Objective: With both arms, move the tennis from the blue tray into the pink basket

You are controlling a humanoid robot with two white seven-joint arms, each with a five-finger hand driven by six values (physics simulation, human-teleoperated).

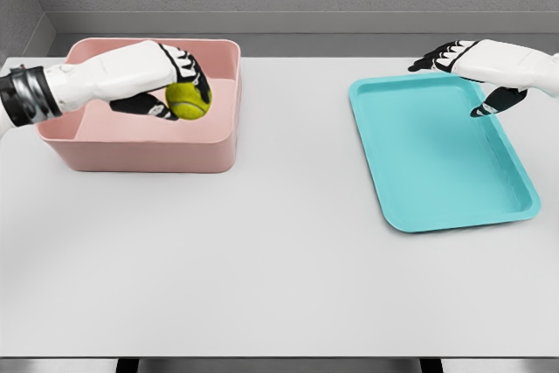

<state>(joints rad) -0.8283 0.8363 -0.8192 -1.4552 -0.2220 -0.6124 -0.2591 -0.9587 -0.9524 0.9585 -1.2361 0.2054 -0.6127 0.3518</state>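
Note:
A yellow-green tennis ball [189, 99] is held over the inside of the pink basket [140, 150] at the table's left rear. My left hand [179, 86] is shut on the ball, fingers curled over its top and thumb beneath it. The ball is a little above the basket floor. The blue tray [437, 203] lies at the right with nothing in it. My right hand [467, 76] hovers over the tray's far right corner, open, fingers spread and holding nothing.
The white table [262, 277] stretches wide between basket and tray and toward the front edge. A grey wall runs behind the table.

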